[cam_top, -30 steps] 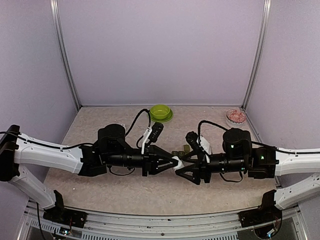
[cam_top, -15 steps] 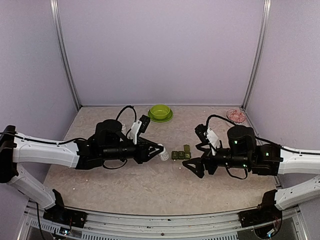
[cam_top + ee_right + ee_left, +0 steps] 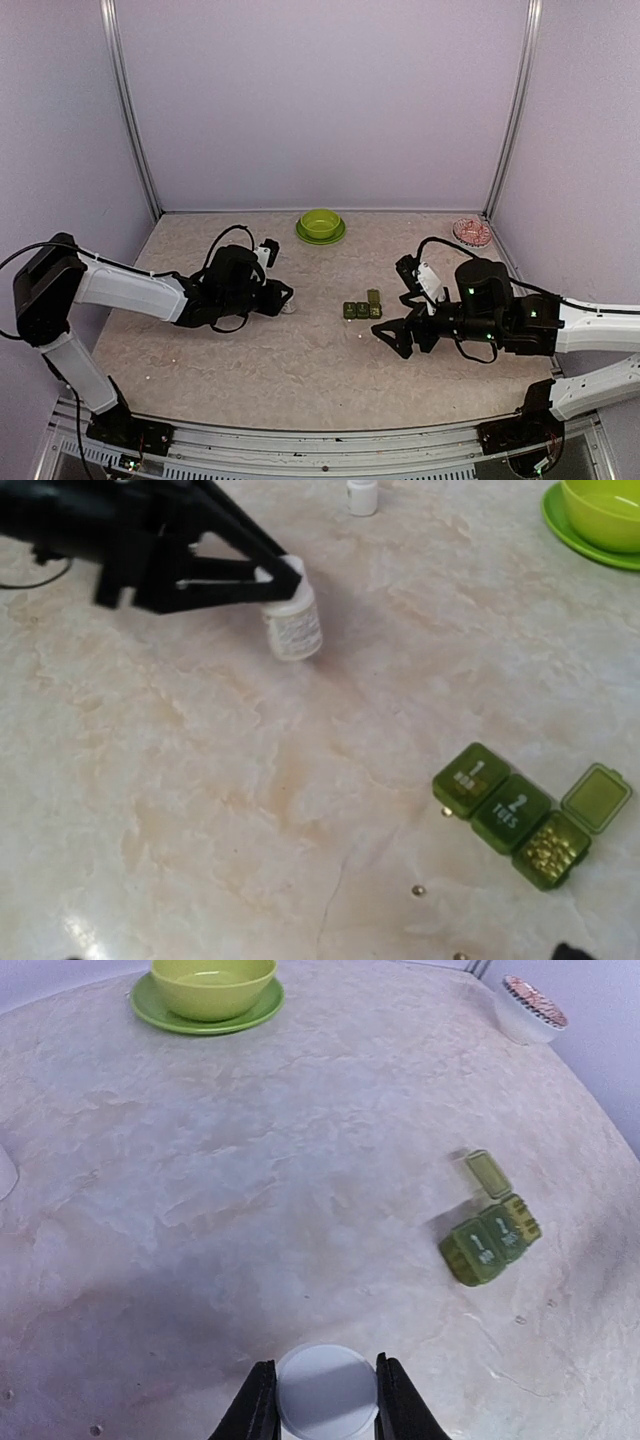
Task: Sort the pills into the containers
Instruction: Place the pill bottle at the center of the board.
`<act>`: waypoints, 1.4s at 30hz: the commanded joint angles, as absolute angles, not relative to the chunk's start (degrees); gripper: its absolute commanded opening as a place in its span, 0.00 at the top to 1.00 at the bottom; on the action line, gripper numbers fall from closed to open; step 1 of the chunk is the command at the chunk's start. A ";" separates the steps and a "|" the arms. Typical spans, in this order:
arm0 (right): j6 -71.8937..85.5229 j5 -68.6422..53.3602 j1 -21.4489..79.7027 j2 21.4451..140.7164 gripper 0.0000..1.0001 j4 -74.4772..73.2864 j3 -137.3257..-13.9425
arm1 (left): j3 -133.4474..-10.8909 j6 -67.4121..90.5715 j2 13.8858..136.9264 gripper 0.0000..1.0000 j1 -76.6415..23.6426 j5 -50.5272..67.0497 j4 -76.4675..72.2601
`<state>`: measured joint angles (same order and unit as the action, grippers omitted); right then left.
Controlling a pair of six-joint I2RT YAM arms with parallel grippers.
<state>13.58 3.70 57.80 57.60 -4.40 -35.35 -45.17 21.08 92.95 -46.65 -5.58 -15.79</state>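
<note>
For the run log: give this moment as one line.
left gripper: shut on white bottle | right gripper: open, empty | pill box: end compartment open, pills inside | three loose pills nearby

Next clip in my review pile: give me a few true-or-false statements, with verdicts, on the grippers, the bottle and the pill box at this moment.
1. The left gripper is closed on a white bottle. True.
2. All three lids of the pill box are shut. False: the end compartment is open, with yellowish pills inside.
3. The right gripper holds the pill box. False: its jaws are open and empty.
4. A few loose pills lie on the table near the pill box. True.
</note>
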 commanded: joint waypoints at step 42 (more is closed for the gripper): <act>17.18 5.61 56.07 58.97 0.00 -1.31 -31.83 | -72.84 13.05 120.84 0.57 -31.06 -11.02 -16.98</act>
